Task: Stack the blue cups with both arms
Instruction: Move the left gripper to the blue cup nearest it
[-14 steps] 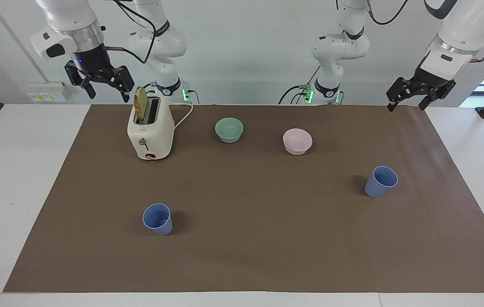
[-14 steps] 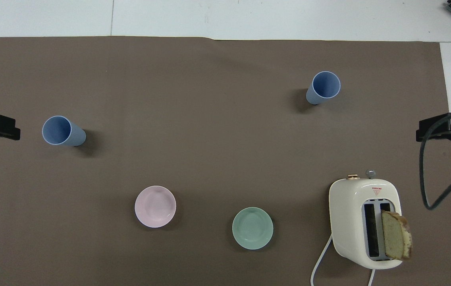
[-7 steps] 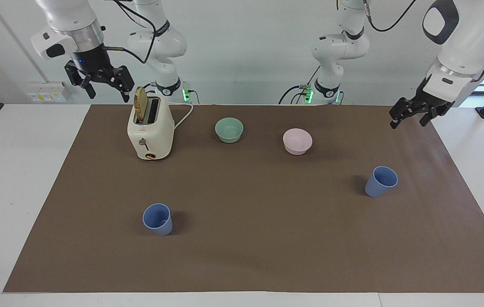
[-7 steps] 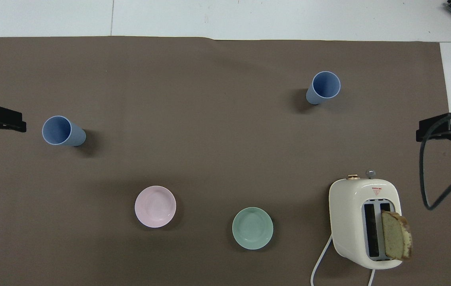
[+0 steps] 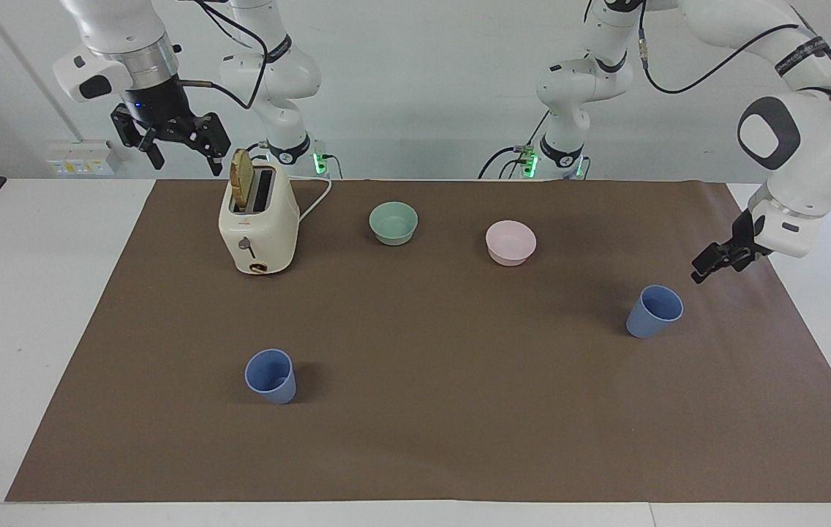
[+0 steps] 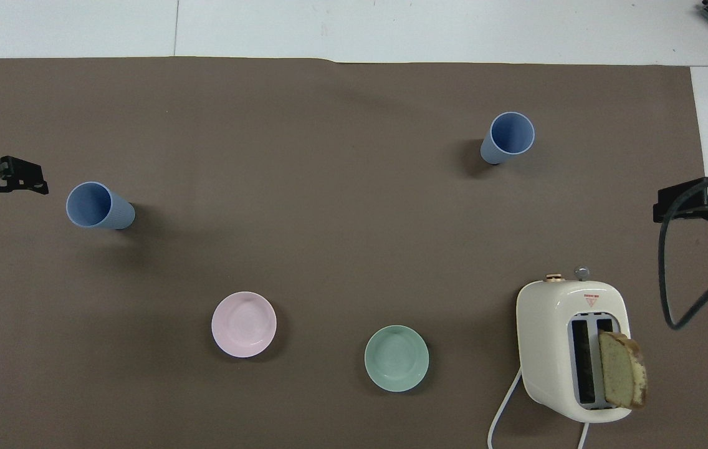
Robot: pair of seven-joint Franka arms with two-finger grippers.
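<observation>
Two white jointed robot arms work at a white table [image 5: 35, 307] covered by a brown paper mat [image 5: 430, 410].

Two small matte periwinkle-blue tapered plastic tumblers stand upright on the mat, well apart and not stacked. Taking the mat's centre in the facing view as the clock's middle, the first blue cup [image 5: 654, 311] [image 6: 99, 206] sits at about three o'clock, toward the left arm's end of the table. The second blue cup [image 5: 270, 375] [image 6: 507, 137] sits at about eight o'clock, toward the right arm's end and farther from the robots.

The left gripper [image 5: 714, 262] [image 6: 14, 182], black and two-fingered, hangs low in the air at roughly one o'clock from the first cup, close beside it but not touching, and holds nothing. Its fingers are spread.

The right gripper [image 5: 183, 146] [image 6: 690, 206] hangs high, at about eleven o'clock from a cream two-slot toaster [image 5: 258, 227] [image 6: 572, 349]. Its fingers are spread and empty.

One slice of bread [image 5: 241, 178] [image 6: 622, 377] stands up out of a toaster slot (the other slot looks empty). A pale green round bowl [image 5: 393, 222] [image 6: 396, 358] and a pale pink round bowl [image 5: 510, 242] [image 6: 243, 323] sit side by side nearer the robots than both cups, at about eleven and one o'clock.
</observation>
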